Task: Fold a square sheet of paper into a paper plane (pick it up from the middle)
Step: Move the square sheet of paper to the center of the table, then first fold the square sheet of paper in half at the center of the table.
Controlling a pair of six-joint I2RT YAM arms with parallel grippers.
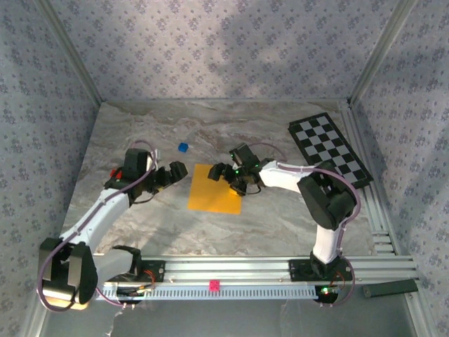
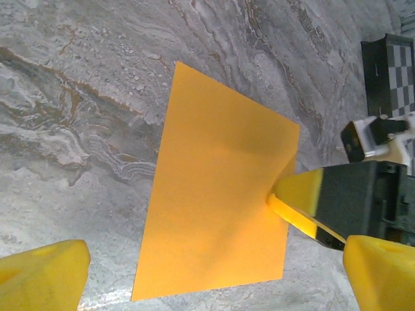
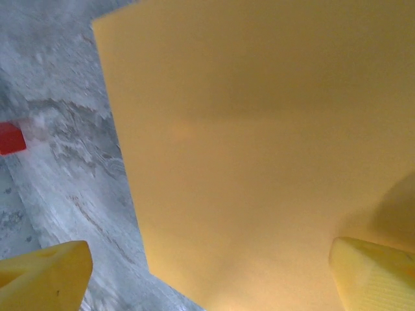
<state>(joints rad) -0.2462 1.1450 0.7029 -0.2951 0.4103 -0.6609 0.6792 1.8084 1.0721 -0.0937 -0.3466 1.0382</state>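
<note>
The square sheet of paper [image 1: 214, 189] lies flat and uncreased on the marble table, orange-yellow [image 2: 220, 188] [image 3: 259, 149]. My left gripper [image 1: 175, 172] hovers just left of the sheet, open, its yellow fingertips [image 2: 42, 275] wide apart with nothing between them [image 2: 214, 285]. My right gripper [image 1: 228, 175] stands open over the sheet's far right corner [image 3: 211, 285]. One of its yellow pads [image 2: 301, 191] rests at the sheet's right edge. A paper plane is out of view.
A black-and-white checkered board [image 1: 330, 147] lies at the back right [image 2: 389, 71]. A tiny blue cube [image 1: 183, 147] sits behind the sheet. Patterned walls close three sides, and an aluminium rail [image 1: 266, 267] runs along the near edge.
</note>
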